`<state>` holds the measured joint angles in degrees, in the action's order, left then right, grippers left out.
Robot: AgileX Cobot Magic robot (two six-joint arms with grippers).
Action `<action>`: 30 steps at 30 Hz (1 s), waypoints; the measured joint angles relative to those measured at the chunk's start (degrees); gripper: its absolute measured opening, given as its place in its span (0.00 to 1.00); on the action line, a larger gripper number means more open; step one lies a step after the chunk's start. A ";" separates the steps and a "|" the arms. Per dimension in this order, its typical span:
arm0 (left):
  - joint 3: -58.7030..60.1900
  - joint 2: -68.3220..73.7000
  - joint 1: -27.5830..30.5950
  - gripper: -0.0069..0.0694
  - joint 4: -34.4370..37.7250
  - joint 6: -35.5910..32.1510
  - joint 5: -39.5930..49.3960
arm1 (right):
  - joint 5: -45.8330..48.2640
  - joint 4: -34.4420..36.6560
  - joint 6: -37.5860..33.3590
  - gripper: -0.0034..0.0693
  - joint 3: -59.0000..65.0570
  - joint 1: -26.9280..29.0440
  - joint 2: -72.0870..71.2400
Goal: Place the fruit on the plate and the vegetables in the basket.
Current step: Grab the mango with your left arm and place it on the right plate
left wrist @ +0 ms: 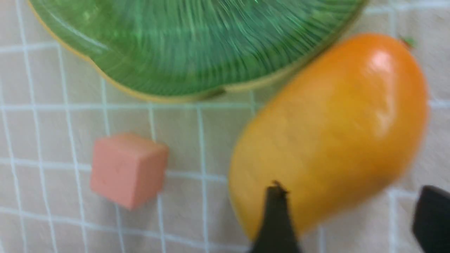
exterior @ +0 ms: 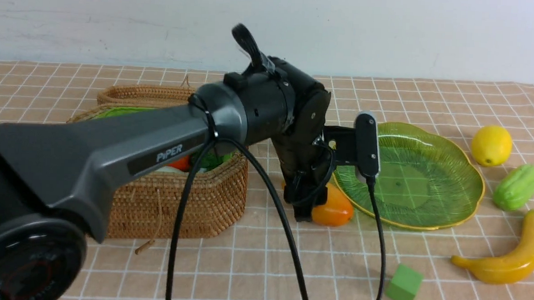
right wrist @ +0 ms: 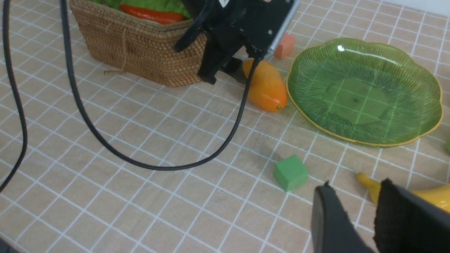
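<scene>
The wicker basket [exterior: 174, 209], carrot [right wrist: 151, 14] inside, is seen at nine o'clock of the bare green plate [exterior: 427, 188]. The mango [exterior: 336, 209] at the plate's eight o'clock rim is straddled by the left gripper [left wrist: 353, 196], jaws spread, apparently for lifting; the right gripper [right wrist: 355, 184] is held slightly parted, empty.

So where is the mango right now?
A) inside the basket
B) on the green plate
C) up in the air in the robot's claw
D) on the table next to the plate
D: the mango lies on the checked tablecloth right beside the plate, not on it, and the plate has nothing on it.
</scene>
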<state>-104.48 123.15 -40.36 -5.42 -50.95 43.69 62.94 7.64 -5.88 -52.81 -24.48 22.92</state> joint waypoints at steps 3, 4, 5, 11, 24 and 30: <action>0.00 1.41 0.00 0.93 0.00 -2.86 -1.92 | 1.48 0.00 0.00 0.34 0.00 0.00 0.00; 0.00 1.81 0.00 0.95 -0.01 -3.76 -2.38 | 1.76 0.00 0.00 0.34 0.00 0.00 0.00; 0.00 2.30 0.00 0.95 -0.01 -4.71 -2.51 | 1.88 0.00 0.00 0.34 0.00 0.00 0.00; -0.14 4.79 0.12 0.87 -0.96 -6.47 -5.32 | 2.29 0.00 0.00 0.34 0.00 0.00 0.00; -1.17 4.45 0.36 0.76 -0.06 -5.19 2.72 | 2.24 0.00 0.00 0.34 0.00 0.00 0.00; -1.17 3.83 0.36 0.75 0.69 -2.01 4.92 | 1.69 -0.09 0.00 0.34 0.00 0.00 0.00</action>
<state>-105.65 126.98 -40.01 -4.73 -52.96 48.61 64.63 7.55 -5.88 -52.81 -24.48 22.92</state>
